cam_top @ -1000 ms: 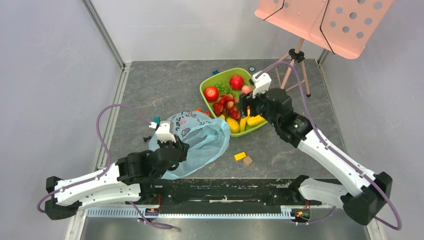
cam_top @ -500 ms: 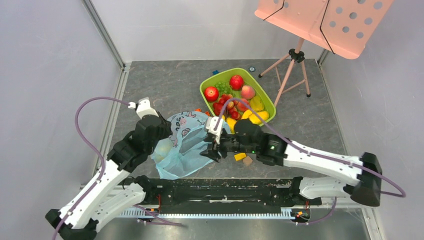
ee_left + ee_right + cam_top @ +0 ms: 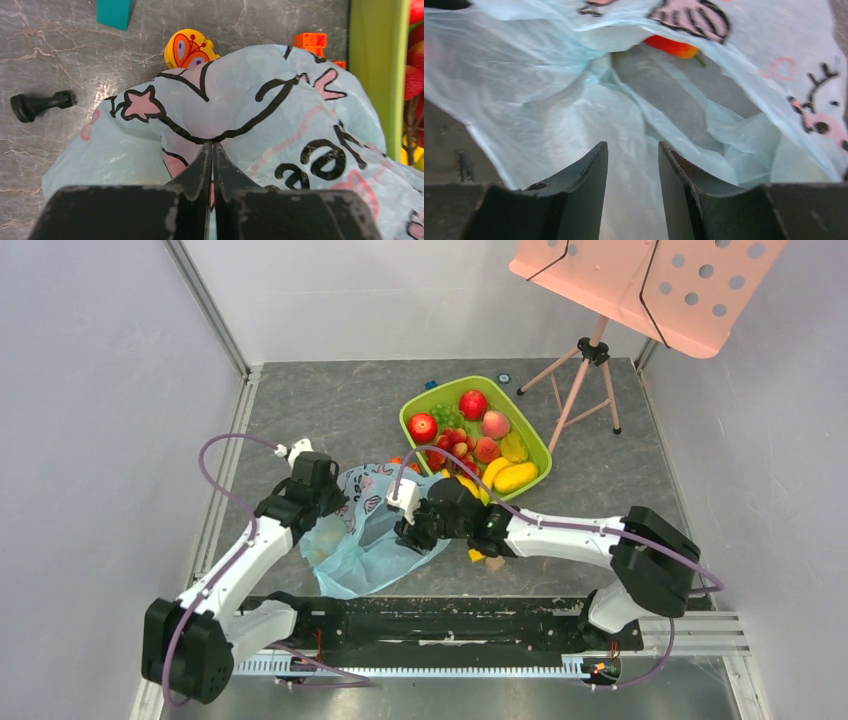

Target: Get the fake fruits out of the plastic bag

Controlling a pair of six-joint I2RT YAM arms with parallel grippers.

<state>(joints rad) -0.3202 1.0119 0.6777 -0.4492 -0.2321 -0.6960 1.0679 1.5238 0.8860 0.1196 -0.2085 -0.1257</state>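
The plastic bag (image 3: pixel 375 540) lies crumpled on the worktop (image 3: pixel 330 410) in front of the arms, between the two grippers and just beside the near corner of the green tray (image 3: pixel 440 386), which is heaped with fruit. Its film is thin, limp and crinkly. I judge that it weighs almost nothing, bunches rather than holds a shape, and rises with whatever tugs it unless it is anchored. The left gripper (image 3: pixel 211 155) is clenched on a raised fold of the printed film on the bag's left side, which looks like a sound anchor point. The right gripper (image 3: pixel 631 150) hovers at the bag's mouth, jaws parted with nothing between them. Deeper inside, a red-orange fruit (image 3: pixel 671 47) with a green stem lies under the upper layer. From above, a yellowish lump (image 3: pixel 322 545) shows through the film near the left side. Such pieces look glossy, hard and light, and likely to squirt out of a pinch, so a grip across the widest middle seems safest. Loose folds of film lie between the right jaws and the fruit and could be caught along with it. Beside the bag sit a yellow toy (image 3: pixel 190 48), a teal block (image 3: pixel 115 12), an orange block (image 3: pixel 310 40) and a black peg (image 3: pixel 37 105). A yellow block (image 3: pixel 478 555) and a brown block (image 3: pixel 495 563) lie under the right arm, and a pink music stand (image 3: pixel 640 280) stands well apart.
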